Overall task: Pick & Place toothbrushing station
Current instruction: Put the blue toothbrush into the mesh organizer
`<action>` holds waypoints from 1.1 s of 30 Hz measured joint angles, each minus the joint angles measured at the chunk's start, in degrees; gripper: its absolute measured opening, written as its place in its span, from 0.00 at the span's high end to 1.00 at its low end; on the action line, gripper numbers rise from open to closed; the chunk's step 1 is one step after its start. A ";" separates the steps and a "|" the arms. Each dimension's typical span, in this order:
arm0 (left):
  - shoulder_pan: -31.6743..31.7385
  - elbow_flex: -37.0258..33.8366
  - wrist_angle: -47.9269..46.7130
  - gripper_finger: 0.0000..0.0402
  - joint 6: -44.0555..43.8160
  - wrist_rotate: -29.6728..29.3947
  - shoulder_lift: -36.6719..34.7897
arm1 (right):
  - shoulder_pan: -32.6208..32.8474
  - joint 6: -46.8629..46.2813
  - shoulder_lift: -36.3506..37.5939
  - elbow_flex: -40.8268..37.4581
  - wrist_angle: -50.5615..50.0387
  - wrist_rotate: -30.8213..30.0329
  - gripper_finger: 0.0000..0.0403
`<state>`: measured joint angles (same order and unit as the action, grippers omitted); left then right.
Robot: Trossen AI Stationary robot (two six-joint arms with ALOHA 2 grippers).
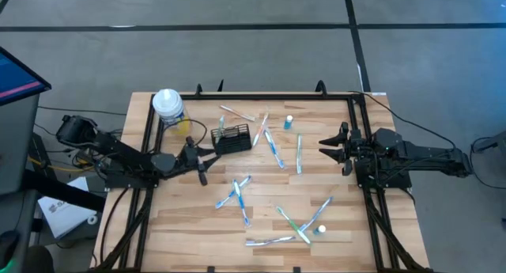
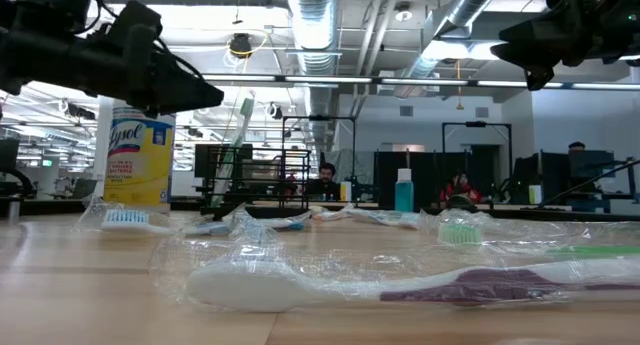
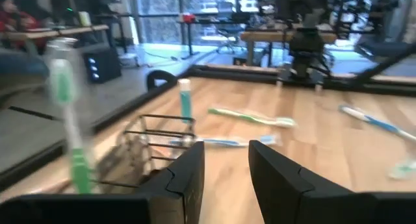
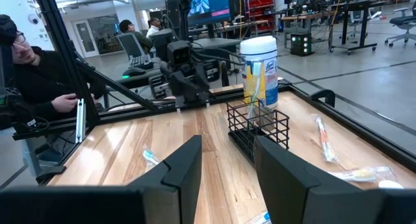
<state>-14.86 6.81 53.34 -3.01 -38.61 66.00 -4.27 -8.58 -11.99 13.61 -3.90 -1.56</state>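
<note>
Standing upper centre-left of the table (image 1: 332, 225): toothbrushing station (image 1: 231, 138), black wire mesh, likely light, stiff, prone to sliding; best taken by a top rim wire. Left tool (image 1: 201, 160) just beside it, narrowly parted, empty. Right tool (image 1: 335, 148) far right, parted, empty.

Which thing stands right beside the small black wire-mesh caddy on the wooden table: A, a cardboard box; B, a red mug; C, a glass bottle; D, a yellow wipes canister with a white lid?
D: the yellow wipes canister with a white lid stands just beside the black wire-mesh caddy, as the high view and the right wrist view both show.
</note>
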 joint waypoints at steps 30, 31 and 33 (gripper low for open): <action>-11.07 36.15 -50.76 0.72 2.83 12.65 13.23 | 0.02 0.00 -0.02 0.02 0.03 0.00 0.67; -11.05 37.73 -52.06 0.72 3.50 13.54 14.67 | 0.02 0.00 0.00 0.02 0.04 0.00 0.67; -11.05 41.32 -52.83 0.72 4.83 15.36 17.53 | 0.02 0.00 -0.02 0.02 -0.02 0.00 0.67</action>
<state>-25.91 48.13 0.51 1.82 -23.25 83.53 -4.25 -8.58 -12.01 13.63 -3.92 -1.56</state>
